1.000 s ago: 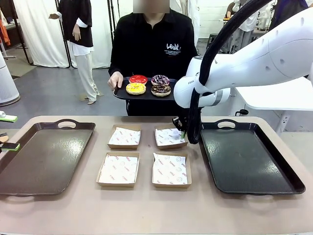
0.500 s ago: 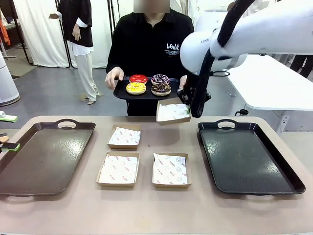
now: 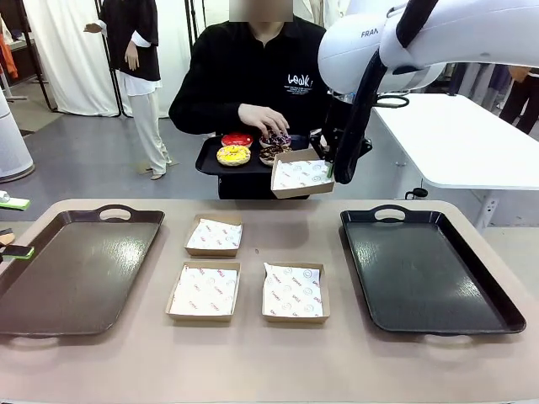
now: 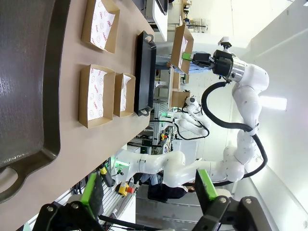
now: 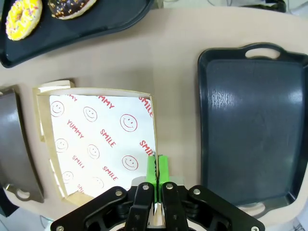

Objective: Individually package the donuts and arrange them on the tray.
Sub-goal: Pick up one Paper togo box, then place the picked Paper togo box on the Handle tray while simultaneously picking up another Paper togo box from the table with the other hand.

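Your right gripper [image 3: 330, 172] has lifted a paper-lined box [image 3: 299, 175] off the table [image 3: 253, 370], clamped on its rim, up beside the person's black tray [image 3: 209, 162], likely to receive one of the four donuts [image 3: 234, 155] there. Their hand [image 3: 264, 120] has reached those; your left gripper [image 4: 149, 192] waits, jaws apart.

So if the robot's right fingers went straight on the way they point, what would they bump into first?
The fingers of the right gripper are shut on the edge of the cardboard box, so the box would touch down first, probably on the bare table beside the dark tray. Depth is unclear.
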### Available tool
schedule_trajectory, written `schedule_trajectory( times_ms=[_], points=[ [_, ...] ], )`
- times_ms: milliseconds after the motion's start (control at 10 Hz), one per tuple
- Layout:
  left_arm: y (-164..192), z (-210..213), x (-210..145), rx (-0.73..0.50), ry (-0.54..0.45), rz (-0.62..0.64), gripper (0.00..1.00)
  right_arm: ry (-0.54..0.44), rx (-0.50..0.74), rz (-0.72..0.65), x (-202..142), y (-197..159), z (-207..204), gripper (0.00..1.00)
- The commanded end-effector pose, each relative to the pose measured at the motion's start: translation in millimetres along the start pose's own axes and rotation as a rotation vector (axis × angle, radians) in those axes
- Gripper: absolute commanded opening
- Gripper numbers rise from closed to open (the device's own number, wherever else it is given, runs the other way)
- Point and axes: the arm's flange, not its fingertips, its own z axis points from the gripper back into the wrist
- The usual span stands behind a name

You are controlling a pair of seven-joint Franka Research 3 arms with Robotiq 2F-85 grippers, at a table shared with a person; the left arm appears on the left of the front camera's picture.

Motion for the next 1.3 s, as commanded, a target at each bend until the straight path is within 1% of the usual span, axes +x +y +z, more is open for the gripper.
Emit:
schedule_trajectory(
  times_ms=[0, 1200],
  points=[
    [-1.2, 1.0, -0.8, -0.012, 0.000, -0.006, 1.00, -0.005, 0.004, -0.005, 1.4, 1.1, -3.0, 0.00],
    [-1.2, 1.0, -0.8, -0.012, 0.000, -0.006, 1.00, -0.005, 0.004, -0.005, 1.4, 1.1, -3.0, 0.00]
  ],
)
